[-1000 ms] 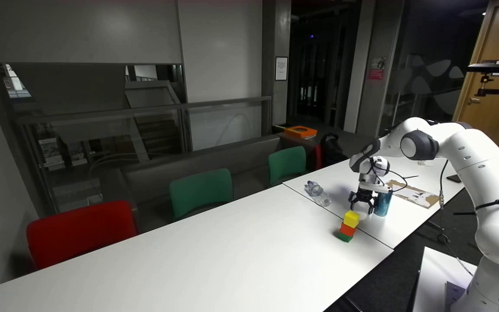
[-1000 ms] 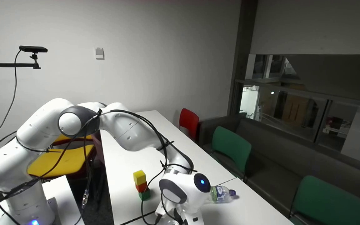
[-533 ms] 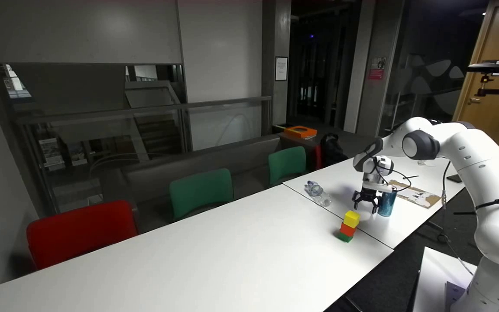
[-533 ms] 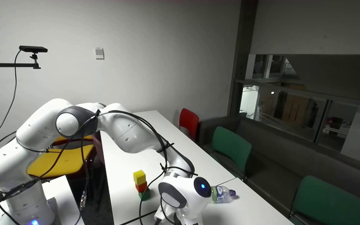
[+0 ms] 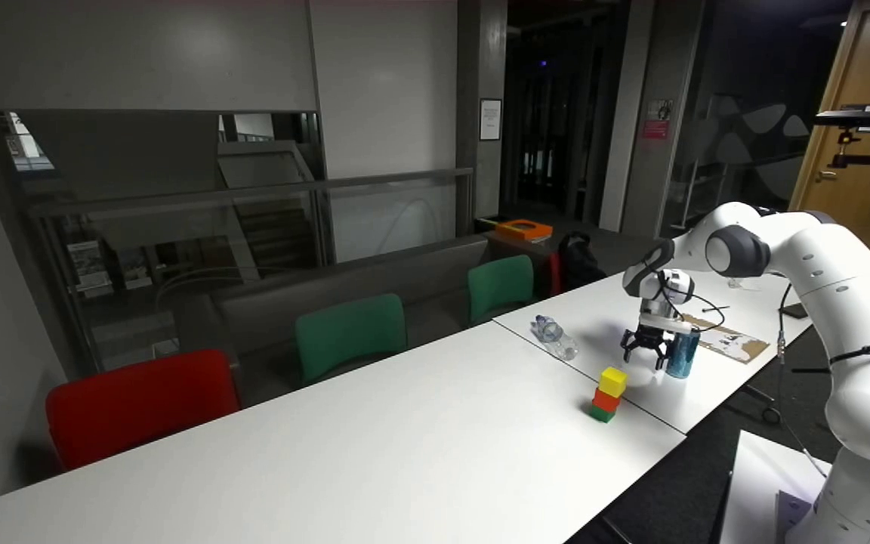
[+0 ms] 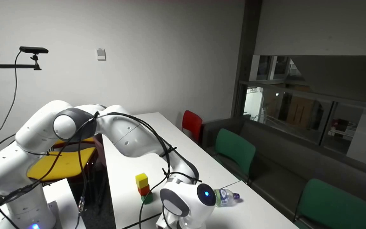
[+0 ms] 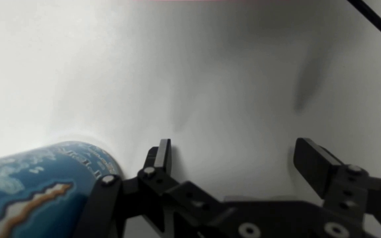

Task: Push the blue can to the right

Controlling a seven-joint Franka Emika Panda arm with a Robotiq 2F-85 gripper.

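The blue can stands upright on the white table in an exterior view. In the wrist view the blue can lies along the lower left, partly covered by the gripper. My gripper is low over the table, just beside the can. In the wrist view the gripper has its fingers wide apart with only bare table between them. The can is outside the jaws, close against the outer side of the left finger; it appears to touch. In the exterior view that looks over the arm, the can and fingertips are out of view.
A stack of yellow, red and green blocks stands near the table seam. A plastic bottle lies on its side. A worn cardboard sheet lies behind the can. The table's edge runs near the can.
In an exterior view, my gripper and the blue can have both moved a little to the right together. The can stays upright. The blocks and bottle have not moved.
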